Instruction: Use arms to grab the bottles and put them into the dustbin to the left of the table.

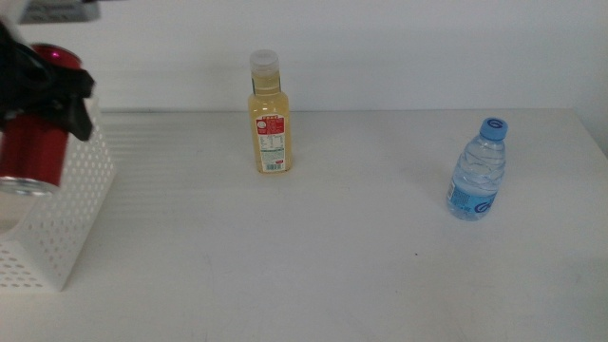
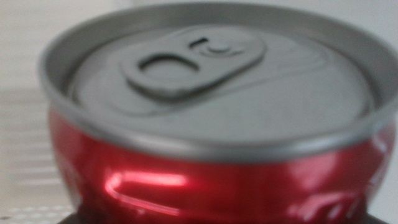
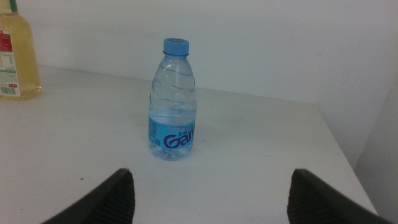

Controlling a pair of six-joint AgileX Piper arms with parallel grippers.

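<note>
At the left edge of the middle view, my left gripper [image 1: 46,90] is shut on the slim red soda can [image 1: 33,142] and holds it just above the white perforated dustbin [image 1: 71,223]. The can's silver lid and pull tab [image 2: 186,62] fill the left wrist view. The yellow juice bottle [image 1: 270,114] stands upright at the back centre of the table [image 1: 285,266]. To the right stands the small blue-capped water bottle [image 1: 478,171]. My right gripper [image 3: 208,199] is open, a short way in front of the water bottle [image 3: 172,102], and is out of the middle view.
The juice bottle [image 3: 15,56] also shows beyond the water bottle in the right wrist view. The table's right edge [image 1: 594,133] lies close past the water bottle. A white wall runs behind the table.
</note>
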